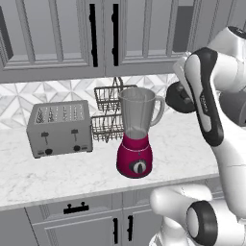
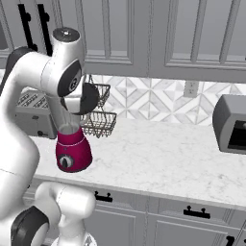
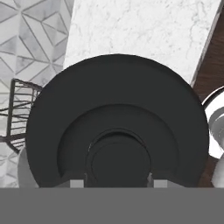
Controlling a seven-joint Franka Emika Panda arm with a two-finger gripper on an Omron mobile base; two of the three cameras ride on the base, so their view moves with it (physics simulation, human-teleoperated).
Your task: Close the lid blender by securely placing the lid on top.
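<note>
Magenta-red-based blender with clear greyish jar and side handle stands centre of the left base view on the white marble counter, black dial facing forward, jar mouth open with nothing seated on it. In the right base view the same blender sits at lower left, its jar mostly hidden behind the arm. Dark grey-black round lid takes up the middle of the hand view, seen broad-face on with concentric steps and a central knob low in the frame; in the left base view it shows as a dark disc at right of centre, beside the jar's handle and about level with the rim, apart from the jar. The gripper sits at the bottom of the hand view, its two small tips either side of the knob, so it appears to be pinching the lid by that knob, which would keep the disc flat for seating. The lid looks carried rather than placed; judging by the offset, it has yet to be brought over the mouth and lowered. Silver four-slot toaster sits at left, black wire basket rack behind the jar against the tiled wall, both close enough to matter on approach.
</note>
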